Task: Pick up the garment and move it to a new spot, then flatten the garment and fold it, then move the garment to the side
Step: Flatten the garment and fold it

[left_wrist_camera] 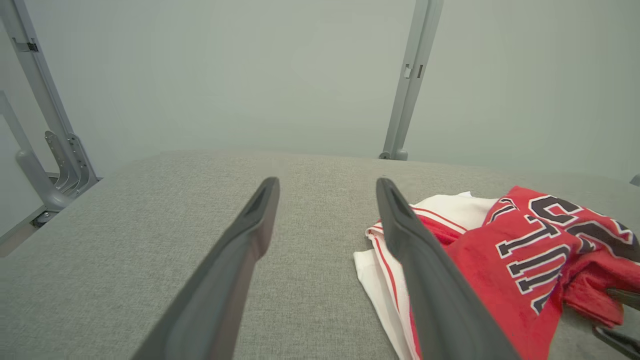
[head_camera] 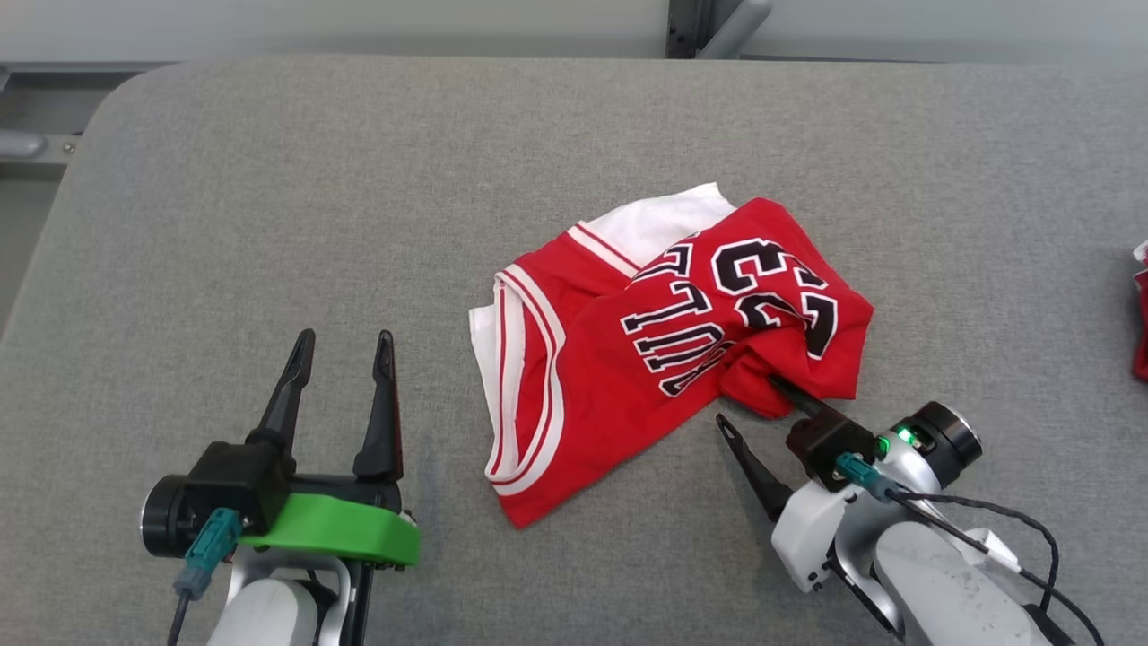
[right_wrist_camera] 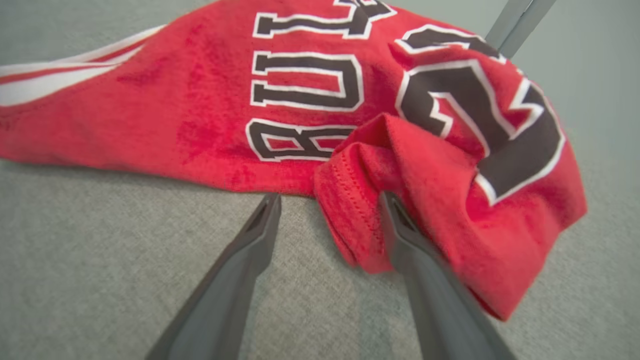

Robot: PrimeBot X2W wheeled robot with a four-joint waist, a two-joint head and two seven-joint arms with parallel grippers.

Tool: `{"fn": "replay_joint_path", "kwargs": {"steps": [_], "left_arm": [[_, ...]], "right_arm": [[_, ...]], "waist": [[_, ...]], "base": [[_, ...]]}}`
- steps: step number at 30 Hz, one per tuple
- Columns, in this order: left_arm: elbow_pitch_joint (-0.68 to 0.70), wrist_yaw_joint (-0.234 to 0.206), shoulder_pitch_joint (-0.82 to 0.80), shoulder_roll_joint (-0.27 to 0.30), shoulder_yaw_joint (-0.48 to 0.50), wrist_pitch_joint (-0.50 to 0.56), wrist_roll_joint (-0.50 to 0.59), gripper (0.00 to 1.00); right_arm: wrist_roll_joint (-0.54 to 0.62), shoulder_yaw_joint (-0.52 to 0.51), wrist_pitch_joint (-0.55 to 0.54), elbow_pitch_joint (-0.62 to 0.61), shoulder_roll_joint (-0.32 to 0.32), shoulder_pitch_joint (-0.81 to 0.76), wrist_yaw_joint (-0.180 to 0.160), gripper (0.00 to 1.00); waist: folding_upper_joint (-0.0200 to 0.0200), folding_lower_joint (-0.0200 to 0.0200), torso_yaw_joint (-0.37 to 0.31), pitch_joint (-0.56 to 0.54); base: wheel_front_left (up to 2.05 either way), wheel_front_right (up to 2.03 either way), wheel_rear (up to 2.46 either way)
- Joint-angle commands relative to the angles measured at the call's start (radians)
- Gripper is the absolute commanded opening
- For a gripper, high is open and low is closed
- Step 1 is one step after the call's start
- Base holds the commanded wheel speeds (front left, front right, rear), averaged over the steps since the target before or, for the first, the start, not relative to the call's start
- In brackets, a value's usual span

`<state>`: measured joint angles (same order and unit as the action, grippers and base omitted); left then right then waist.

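Grey woven-fabric tabletop [head_camera: 269, 224] with a rounded corner; pale wall and grey metal posts [left_wrist_camera: 407, 100] behind. Crumpled red sleeveless basketball jersey with white trim and black-and-white lettering [head_camera: 628, 359] lies bunched at centre of the head view, white inner side showing at its upper and left edges.

Right gripper [head_camera: 749, 401], lower right: jaws spread wide, gripping nothing. One finger is over bare table, the other tucked against a thick rolled fold of stitched hem at the jersey's lower right corner. In the right wrist view part of that fold sits between the fingers.

Left gripper [head_camera: 346, 336], lower left: wide open, empty, over bare cloth, apart from the jersey.

Likely step: first pick-up. To do it well, push the right fingers further in so the fold sits deep, then close. A shallow pinch may catch only one layer.

Fabric looks like a soft, limp, slightly napped knit and should drape and unfurl when lifted. Small red item [head_camera: 1141, 314] at right edge, unclear what.
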<state>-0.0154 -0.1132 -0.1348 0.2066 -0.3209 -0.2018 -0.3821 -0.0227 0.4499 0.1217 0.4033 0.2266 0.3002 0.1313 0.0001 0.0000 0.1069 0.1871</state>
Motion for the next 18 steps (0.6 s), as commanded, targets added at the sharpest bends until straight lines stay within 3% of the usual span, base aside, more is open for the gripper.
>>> {"fn": "replay_joint_path", "kwargs": {"steps": [1, 3, 4, 5, 6, 11, 18], "left_arm": [[-0.011, 0.005, -0.024, -0.006, -0.002, -0.009, 0.0, 1.0], [-0.019, 0.005, -0.033, -0.011, -0.007, -0.014, 0.005, 1.0], [-0.025, 0.007, -0.039, -0.011, -0.007, -0.015, 0.005, 1.0], [-0.029, 0.007, -0.044, -0.012, -0.007, -0.018, 0.004, 1.0], [-0.034, 0.009, -0.048, -0.013, -0.007, -0.02, 0.004, 1.0], [-0.044, 0.001, -0.05, -0.005, 0.005, -0.031, 0.004, 1.0], [-0.041, -0.007, -0.057, 0.01, 0.015, -0.033, 0.006, 1.0]], "right_arm": [[0.021, 0.012, 0.018, 0.049, -0.001, 0.038, -0.001, 1.0], [0.034, 0.018, 0.036, 0.104, -0.01, 0.068, -0.001, 1.0], [0.036, 0.017, 0.043, 0.128, -0.014, 0.08, -0.001, 0.49], [0.032, 0.013, 0.051, 0.145, -0.018, 0.091, -0.001, 0.1], [0.027, 0.008, 0.061, 0.155, -0.02, 0.101, -0.001, 0.0], [0.008, 0.033, 0.096, 0.118, -0.023, 0.127, -0.001, 0.0], [-0.035, 0.121, 0.107, -0.112, -0.009, 0.181, -0.001, 0.0]], "waist": [[-0.0001, 0.0, 0.03, 0.037], [-0.0001, 0.0, 0.034, 0.041], [-0.0001, 0.0, 0.034, 0.043], [-0.0001, 0.0, 0.034, 0.044], [-0.0001, 0.0, 0.034, 0.045], [-0.0001, 0.0, 0.005, 0.042], [-0.0001, 0.0, -0.06, 0.026]], "base": [[0.0, 0.0, 0.0], [0.0, 0.0, 0.0], [0.0, 0.0, 0.0], [0.0, 0.0, 0.0], [0.0, 0.0, 0.0], [0.0, 0.0, 0.0], [0.0, 0.0, 0.0]]}}
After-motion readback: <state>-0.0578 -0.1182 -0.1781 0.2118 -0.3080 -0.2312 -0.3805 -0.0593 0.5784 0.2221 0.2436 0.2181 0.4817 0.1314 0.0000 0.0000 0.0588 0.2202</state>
